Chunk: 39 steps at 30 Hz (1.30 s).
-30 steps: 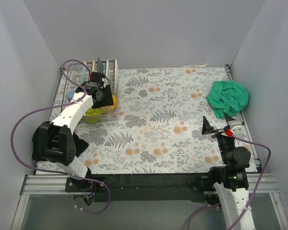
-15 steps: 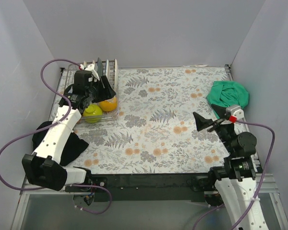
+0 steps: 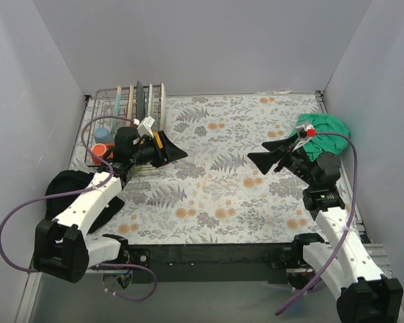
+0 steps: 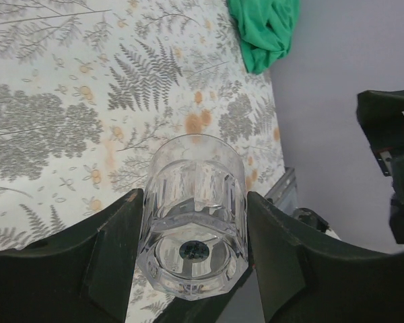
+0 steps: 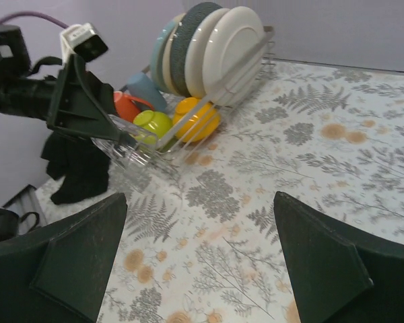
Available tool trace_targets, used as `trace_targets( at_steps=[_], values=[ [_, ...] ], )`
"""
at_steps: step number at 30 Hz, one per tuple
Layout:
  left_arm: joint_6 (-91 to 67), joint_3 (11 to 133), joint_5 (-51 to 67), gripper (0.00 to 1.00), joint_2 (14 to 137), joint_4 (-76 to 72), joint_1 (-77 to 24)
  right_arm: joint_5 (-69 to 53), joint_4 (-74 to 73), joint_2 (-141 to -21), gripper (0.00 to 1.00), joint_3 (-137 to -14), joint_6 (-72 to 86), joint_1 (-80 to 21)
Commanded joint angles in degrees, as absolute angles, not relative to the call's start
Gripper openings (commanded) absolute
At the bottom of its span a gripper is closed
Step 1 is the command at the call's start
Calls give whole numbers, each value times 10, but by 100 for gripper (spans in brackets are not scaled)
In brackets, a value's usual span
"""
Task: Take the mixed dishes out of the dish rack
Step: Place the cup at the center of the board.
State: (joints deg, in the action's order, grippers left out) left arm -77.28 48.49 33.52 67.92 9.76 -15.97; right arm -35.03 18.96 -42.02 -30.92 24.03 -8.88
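Observation:
My left gripper (image 3: 170, 153) is shut on the small clear glass (image 4: 192, 215), held tilted above the floral table just right of the dish rack (image 3: 106, 101). The glass also shows in the right wrist view (image 5: 131, 152). Several plates (image 5: 215, 47) stand upright in the rack. Beside them in the rack are an orange-yellow bowl (image 5: 196, 116), a lime-green bowl (image 5: 151, 123), an orange mug (image 5: 124, 105) and a light-blue cup (image 5: 145, 87). My right gripper (image 3: 266, 156) is open and empty over the table's right half, pointing toward the rack.
A green cloth (image 3: 323, 131) lies at the right edge of the table. A black cloth (image 3: 64, 185) lies at the left edge, in front of the rack. Grey walls close off the left, back and right sides.
My left gripper has come out of the rack toward the table's middle with the glass in it. My right arm has swung up and left, toward the centre.

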Motion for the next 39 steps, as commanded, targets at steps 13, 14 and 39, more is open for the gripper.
trace_targets(
  at_steps=[13,14,39],
  values=[
    [-1092,318,335,16,657,-302,-199,-463,669,-721,98,-335,360,-260],
    [-1100,313,331,16,657,-322,-200,-468,687,-737,97,-340,365,-267],
    [-1143,297,316,24,700,-392,-213,-566,827,-1019,5,-535,446,-343]
  ],
)
